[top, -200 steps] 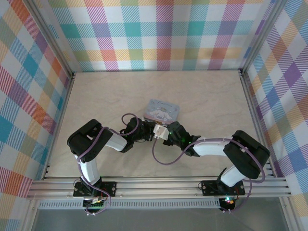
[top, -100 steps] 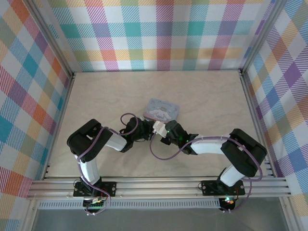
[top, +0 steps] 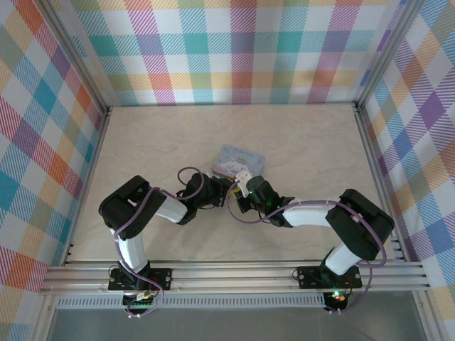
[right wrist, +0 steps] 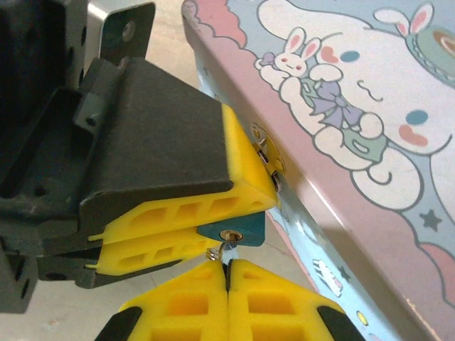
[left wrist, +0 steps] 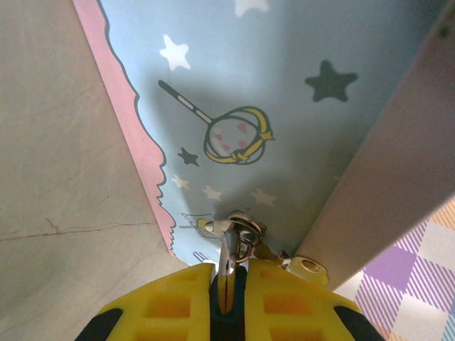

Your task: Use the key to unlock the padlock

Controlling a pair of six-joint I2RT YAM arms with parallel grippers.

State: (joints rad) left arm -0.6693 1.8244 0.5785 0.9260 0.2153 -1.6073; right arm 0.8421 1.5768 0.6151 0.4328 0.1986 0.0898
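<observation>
- At the near side of the tin box, on the table, the two arms meet tip to tip, the left gripper facing the right gripper.
- The right wrist view shows the left pincer's yellow fingers clenched on the padlock, a tiny blue body pressed against the tin's side wall, its keyhole facing the right pincer.
- In the left wrist view the padlock's dark body sits between the yellow pads, with the metal shackle rising to a fitting on the star-printed wall of the tin.
- The right pincer's fingers are squeezed together just under the padlock, pinching the key, a small metal piece that pokes out from between the tips up to the keyhole.
- The tin's lid, printed with a cartoon figure, lies flat.
</observation>
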